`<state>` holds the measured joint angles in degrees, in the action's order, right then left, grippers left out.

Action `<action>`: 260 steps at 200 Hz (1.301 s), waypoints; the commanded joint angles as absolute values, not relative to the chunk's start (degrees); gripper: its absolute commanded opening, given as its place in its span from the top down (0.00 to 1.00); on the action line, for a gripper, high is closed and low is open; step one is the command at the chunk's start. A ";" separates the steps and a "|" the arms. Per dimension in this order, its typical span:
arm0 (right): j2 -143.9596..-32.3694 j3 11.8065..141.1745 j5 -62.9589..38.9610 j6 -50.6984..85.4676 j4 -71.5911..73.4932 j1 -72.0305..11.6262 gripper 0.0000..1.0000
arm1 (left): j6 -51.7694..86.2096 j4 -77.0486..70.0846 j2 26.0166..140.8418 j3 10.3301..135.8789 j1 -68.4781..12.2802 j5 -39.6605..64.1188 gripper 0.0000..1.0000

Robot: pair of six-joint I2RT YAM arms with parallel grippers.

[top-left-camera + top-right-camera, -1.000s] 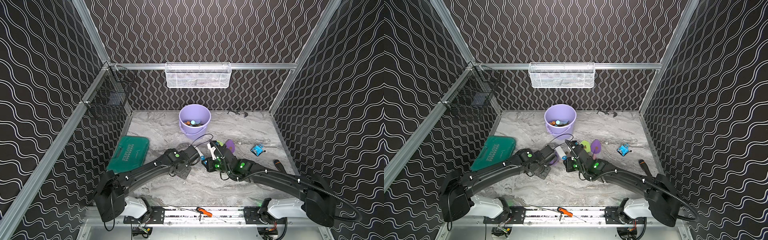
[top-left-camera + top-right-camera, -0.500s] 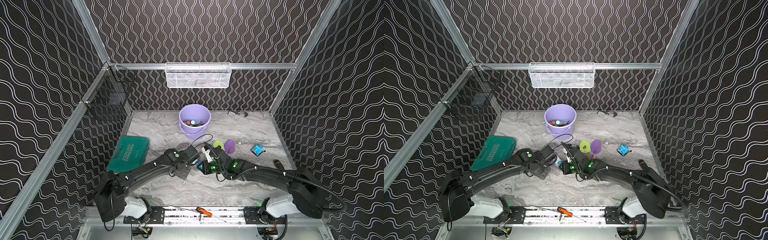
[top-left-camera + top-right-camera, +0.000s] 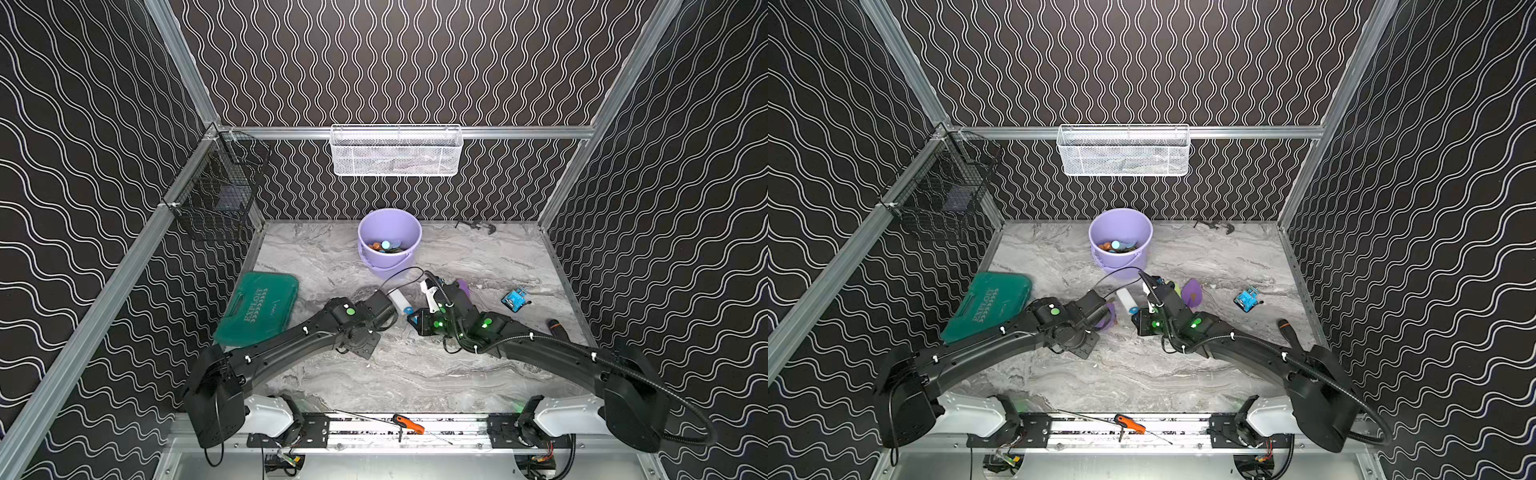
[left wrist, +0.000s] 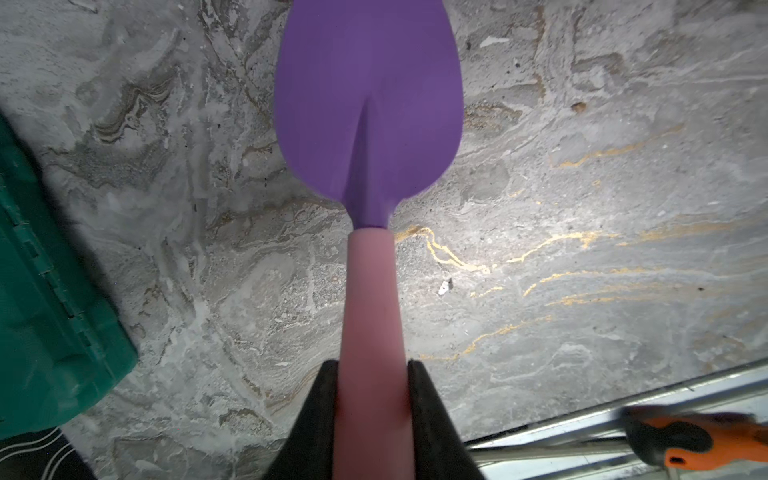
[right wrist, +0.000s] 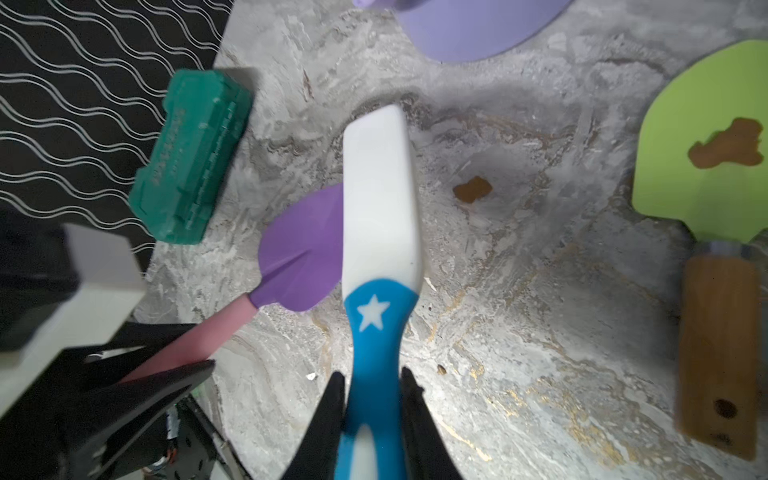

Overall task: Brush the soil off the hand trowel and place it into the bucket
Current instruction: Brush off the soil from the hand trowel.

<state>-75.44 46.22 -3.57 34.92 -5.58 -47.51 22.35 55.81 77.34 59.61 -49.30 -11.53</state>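
Note:
My left gripper (image 4: 371, 365) is shut on the pink handle of the hand trowel (image 4: 368, 104), held low over the marble table with its purple blade showing no soil. My right gripper (image 5: 372, 376) is shut on the blue handle of a brush (image 5: 380, 199). The brush's white head is beside the trowel blade (image 5: 303, 249). A clump of soil (image 5: 472, 189) lies on the table beside the brush. The lilac bucket (image 3: 390, 237) stands at the back centre, beyond both grippers, with small coloured things inside.
A green trowel (image 5: 698, 178) with a wooden handle and soil on its blade lies near the right arm, next to another purple trowel (image 3: 1192, 291). A green case (image 3: 259, 307) lies left. A blue part (image 3: 515, 298) lies right. An orange screwdriver (image 3: 409, 424) rests on the front rail.
The right gripper swung the brush toward the left gripper half a second ago and has since drawn back to the right. The left arm has hardly moved.

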 commanded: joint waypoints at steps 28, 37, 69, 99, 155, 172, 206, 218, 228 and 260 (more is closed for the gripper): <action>-64.16 39.81 -9.36 36.50 -2.96 -40.62 1.00 | 23.42 36.17 69.37 51.77 -37.62 28.74 1.00; -61.03 38.73 -10.25 36.65 -2.94 -38.83 1.00 | 26.53 30.05 67.51 49.38 -34.80 37.52 1.00; -50.95 36.62 -9.06 36.12 -4.80 -35.54 1.00 | 41.36 12.00 63.12 44.61 -27.21 53.27 1.00; -46.65 34.11 -11.36 38.91 -1.20 -34.67 1.00 | 69.25 -19.80 61.41 36.04 -19.68 58.26 1.00; -44.07 28.85 -16.86 45.92 9.85 -34.19 1.00 | 104.37 -70.40 73.49 26.44 -18.20 57.76 1.00; -44.77 28.10 -18.23 47.14 11.82 -34.19 1.00 | 102.73 -67.35 73.49 25.56 -18.26 57.92 1.00; -46.54 26.87 -20.32 49.91 17.54 -34.19 1.00 | 94.65 -54.01 68.64 25.50 -18.19 58.92 1.00; -47.70 27.22 -21.62 50.45 18.73 -34.20 1.00 | 91.45 -48.81 67.33 26.22 -18.22 59.41 1.00; -48.46 27.44 -22.08 51.13 19.91 -34.19 1.00 | 89.56 -45.49 66.43 26.49 -18.25 59.31 1.00; -49.49 25.49 -22.99 55.54 28.65 -34.19 1.00 | 89.79 -46.81 66.97 26.65 -18.20 59.58 1.00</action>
